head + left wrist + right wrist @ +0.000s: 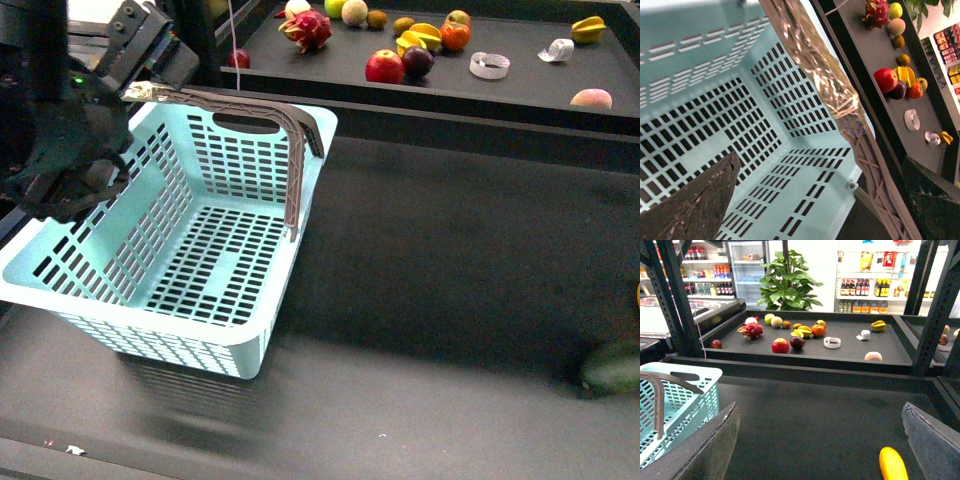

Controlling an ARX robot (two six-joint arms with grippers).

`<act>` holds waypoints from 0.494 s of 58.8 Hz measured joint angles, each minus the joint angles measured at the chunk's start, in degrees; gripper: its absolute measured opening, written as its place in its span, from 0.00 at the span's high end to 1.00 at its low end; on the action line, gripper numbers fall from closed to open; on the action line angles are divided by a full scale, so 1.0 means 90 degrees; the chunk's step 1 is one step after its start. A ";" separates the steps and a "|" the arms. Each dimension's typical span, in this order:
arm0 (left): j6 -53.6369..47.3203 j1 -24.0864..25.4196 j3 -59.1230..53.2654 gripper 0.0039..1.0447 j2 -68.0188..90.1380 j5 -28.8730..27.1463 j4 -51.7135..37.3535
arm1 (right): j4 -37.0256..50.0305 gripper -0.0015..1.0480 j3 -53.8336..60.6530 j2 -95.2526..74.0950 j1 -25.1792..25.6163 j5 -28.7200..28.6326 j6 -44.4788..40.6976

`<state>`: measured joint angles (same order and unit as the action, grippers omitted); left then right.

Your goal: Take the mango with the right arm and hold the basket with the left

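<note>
**A:** Left side first. The basket sits at the near left of the dark table. The left gripper is up at its far-left corner, right by the handle.

**B:** Has it got hold?

**A:** No. On the wrist camera its fingers stand wide apart. The shiny-wrapped stretch of the handle runs between them, closer to one. Whether that one touches it, I cannot tell.

**B:** And the mango?

**A:** The mango lies on the table at the near right, well apart from the basket. The right gripper hangs above the table, spread wide, with nothing in it.

**B:** Anything on the front camera?

**A:** Only a yellow sliver at the right edge, just beyond a dark green fruit. The far shelf carries assorted fruit.
</note>
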<state>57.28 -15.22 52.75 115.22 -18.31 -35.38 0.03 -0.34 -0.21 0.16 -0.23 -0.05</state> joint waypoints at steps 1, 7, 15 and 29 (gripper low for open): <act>0.0041 -0.0017 0.0104 0.08 0.0073 0.0019 0.0044 | 0.0000 0.08 0.0000 0.0000 0.0000 0.0000 0.0002; 0.0257 -0.0036 0.0687 0.08 0.0403 0.0109 0.0340 | 0.0000 0.08 0.0000 0.0000 0.0000 0.0000 0.0000; 0.0381 -0.0044 0.1394 0.08 0.0712 0.0170 0.0580 | 0.0000 0.08 0.0000 0.0000 0.0000 0.0000 0.0000; 0.0670 -0.0119 0.2249 0.08 0.1287 0.0272 0.0993 | 0.0000 0.08 0.0000 0.0000 0.0000 0.0000 0.0000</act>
<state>63.31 -16.29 72.99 126.80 -15.86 -26.44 0.03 -0.34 -0.21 0.16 -0.23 -0.05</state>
